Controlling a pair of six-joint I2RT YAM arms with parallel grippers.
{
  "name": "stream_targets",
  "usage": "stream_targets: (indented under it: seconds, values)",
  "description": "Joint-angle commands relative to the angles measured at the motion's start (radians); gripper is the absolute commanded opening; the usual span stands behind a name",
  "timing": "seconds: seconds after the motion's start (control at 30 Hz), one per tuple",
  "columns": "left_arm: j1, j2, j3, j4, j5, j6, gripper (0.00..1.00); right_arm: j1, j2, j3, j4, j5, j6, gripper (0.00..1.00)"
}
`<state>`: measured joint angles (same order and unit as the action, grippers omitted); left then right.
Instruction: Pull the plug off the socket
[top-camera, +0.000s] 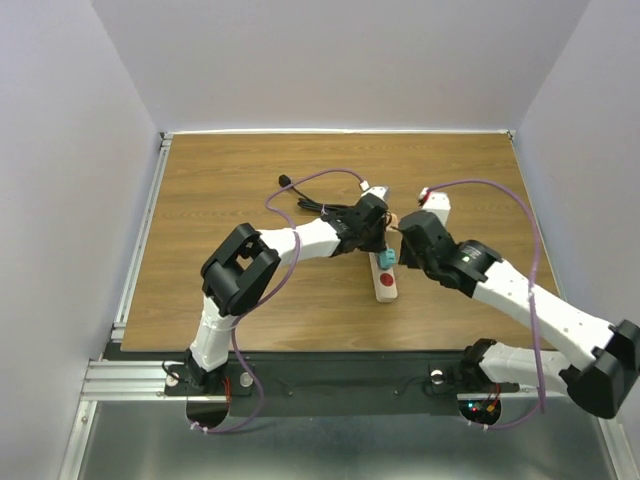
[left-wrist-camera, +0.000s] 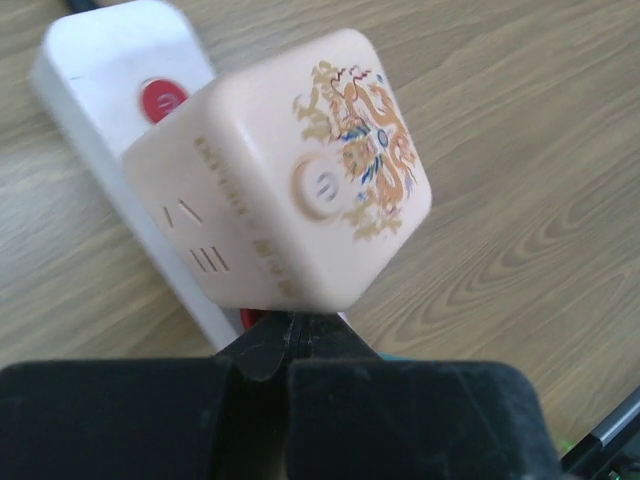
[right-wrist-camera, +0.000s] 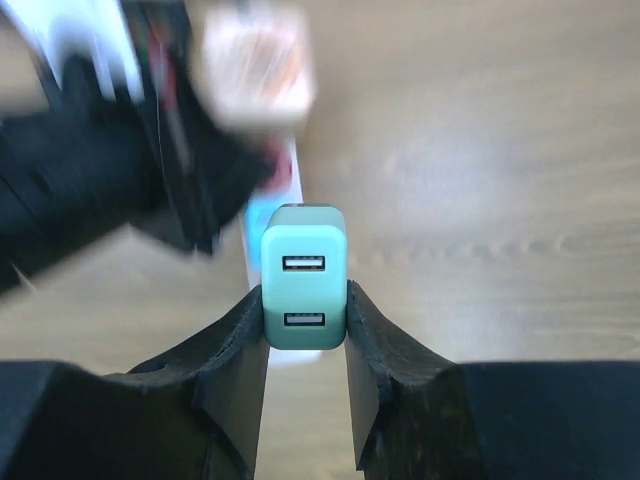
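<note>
Plug (right-wrist-camera: 304, 265) pinched in right gripper (right-wrist-camera: 304, 305), held clear of socket (top-camera: 386, 282).

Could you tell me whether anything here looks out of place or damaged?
Nothing looks damaged or spilled. The teal charger is in the air, clear of the socket, clamped by the right gripper. Only the black cord looks untidy, bunched loosely on the table.

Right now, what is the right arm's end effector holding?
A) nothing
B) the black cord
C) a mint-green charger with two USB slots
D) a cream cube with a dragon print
C: the right end effector grips the mint-green charger on both sides.
</note>
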<state>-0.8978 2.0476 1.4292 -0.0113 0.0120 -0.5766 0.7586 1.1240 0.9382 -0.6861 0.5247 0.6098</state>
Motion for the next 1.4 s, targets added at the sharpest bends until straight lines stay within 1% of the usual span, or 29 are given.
stream_targets:
  seconds: [0.0,0.17,0.3,0.4,0.43,0.5,0.57,0.63,0.67,0.73,0.77,0.8,0.83,0.87,0.9,1.0,1.03,1.1,1.17,1.23,1.27,1.33,1.37]
  values:
    - [0.025,-0.058,-0.050,-0.277,-0.043,0.003,0.00,-0.008,-0.053,0.077,0.086,0.199,0.091,0.01]
    - [0.040,-0.110,-0.006,-0.312,-0.027,0.001,0.00,-0.011,-0.017,0.099,0.068,0.236,0.111,0.00]
    - [0.057,-0.144,0.005,-0.332,-0.021,0.001,0.00,-0.025,0.063,0.131,0.043,0.238,0.149,0.01]
    - [0.062,-0.187,0.007,-0.346,-0.029,0.001,0.00,-0.073,0.094,0.143,0.031,0.225,0.169,0.00]
    - [0.065,-0.213,0.007,-0.349,-0.036,0.001,0.00,-0.125,0.118,0.148,0.030,0.190,0.179,0.01]
    - [0.072,-0.236,0.010,-0.358,-0.040,0.000,0.00,-0.188,0.147,0.148,0.028,0.146,0.185,0.00]
    - [0.079,-0.259,0.010,-0.365,-0.040,0.000,0.00,-0.267,0.195,0.152,0.030,0.126,0.182,0.00]
    - [0.083,-0.291,0.005,-0.368,-0.037,0.003,0.00,-0.317,0.235,0.175,0.030,0.103,0.160,0.00]
    - [0.083,-0.303,0.004,-0.372,-0.034,0.004,0.00,-0.373,0.290,0.188,0.030,0.074,0.154,0.00]
    - [0.086,-0.311,-0.006,-0.375,-0.026,0.007,0.00,-0.436,0.356,0.226,0.030,0.035,0.137,0.01]
    - [0.086,-0.314,-0.010,-0.372,-0.017,0.012,0.00,-0.487,0.391,0.243,0.028,0.018,0.133,0.02]
    - [0.088,-0.317,-0.021,-0.372,-0.017,0.014,0.00,-0.502,0.458,0.272,0.030,0.009,0.127,0.03]
    - [0.086,-0.319,-0.026,-0.374,0.003,0.017,0.00,-0.524,0.483,0.284,0.028,0.011,0.125,0.06]
    - [0.088,-0.319,-0.032,-0.371,0.015,0.017,0.00,-0.531,0.503,0.296,0.028,0.011,0.125,0.14]
    - [0.086,-0.328,-0.044,-0.368,0.020,0.017,0.00,-0.538,0.548,0.324,0.028,0.014,0.122,0.25]
    - [0.089,-0.351,-0.065,-0.360,0.022,0.012,0.00,-0.567,0.603,0.356,0.023,0.014,0.122,0.34]
    - [0.088,-0.357,-0.067,-0.358,0.022,0.012,0.00,-0.576,0.615,0.373,0.022,0.023,0.119,0.42]
    - [0.091,-0.371,-0.072,-0.360,0.020,0.012,0.00,-0.585,0.635,0.392,0.013,0.031,0.113,0.44]
    - [0.092,-0.377,-0.079,-0.360,0.020,0.014,0.00,-0.594,0.660,0.410,-0.004,0.038,0.110,0.54]
    - [0.092,-0.382,-0.084,-0.358,0.019,0.012,0.00,-0.594,0.657,0.415,-0.012,0.044,0.104,0.61]
    - [0.094,-0.383,-0.085,-0.357,0.017,0.012,0.00,-0.594,0.643,0.412,-0.012,0.034,0.102,0.70]
    - [0.096,-0.382,-0.088,-0.354,0.020,0.011,0.00,-0.594,0.626,0.416,-0.012,0.020,0.081,0.76]
    - [0.097,-0.380,-0.090,-0.349,0.023,0.011,0.00,-0.594,0.611,0.418,-0.010,0.011,0.073,0.77]
